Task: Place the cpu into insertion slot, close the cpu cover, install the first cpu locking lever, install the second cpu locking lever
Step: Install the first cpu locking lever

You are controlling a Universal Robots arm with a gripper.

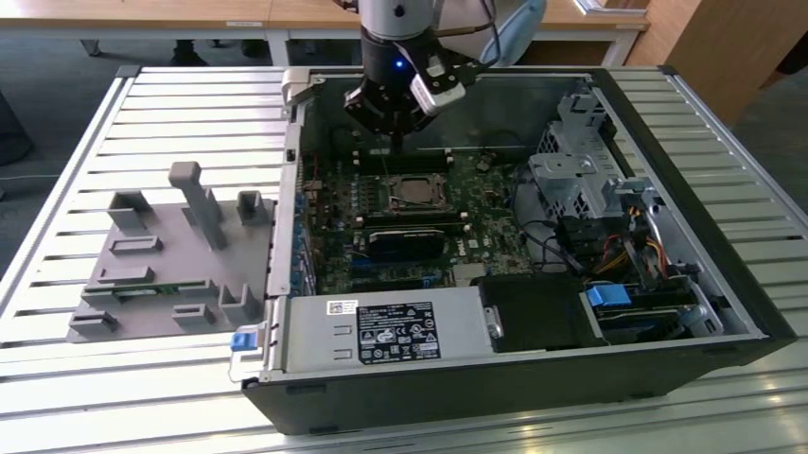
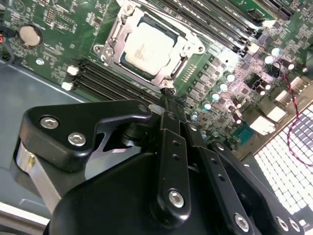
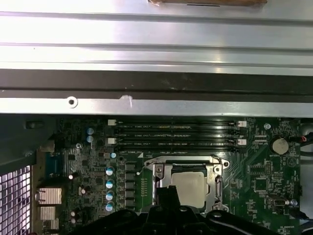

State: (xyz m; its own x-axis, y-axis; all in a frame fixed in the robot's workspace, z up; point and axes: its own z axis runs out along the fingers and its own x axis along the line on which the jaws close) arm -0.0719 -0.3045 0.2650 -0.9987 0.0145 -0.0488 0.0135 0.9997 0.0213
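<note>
While near cpu cover (image 2: 115, 35), hand (image 2: 167, 101) closed.

The open computer case (image 1: 745, 312) leaves free descent from above onto the board. The claw (image 1: 397, 142) hangs at the edge of the cpu cover (image 2: 115, 35), over the narrow strip beside the memory slots (image 3: 176, 134). The case wall (image 3: 156, 105) rises just behind those slots. Nothing stands over the cpu (image 2: 146, 46). At the exterior view's right, the drive cage (image 1: 574, 180) and cables (image 1: 631, 251) stand clear of the socket. The power-supply box (image 1: 385, 331) stands tall along the case's near side. A grey fixture (image 1: 151, 255) occupies the tabletop (image 1: 189, 104) outside the case, well apart.
</note>
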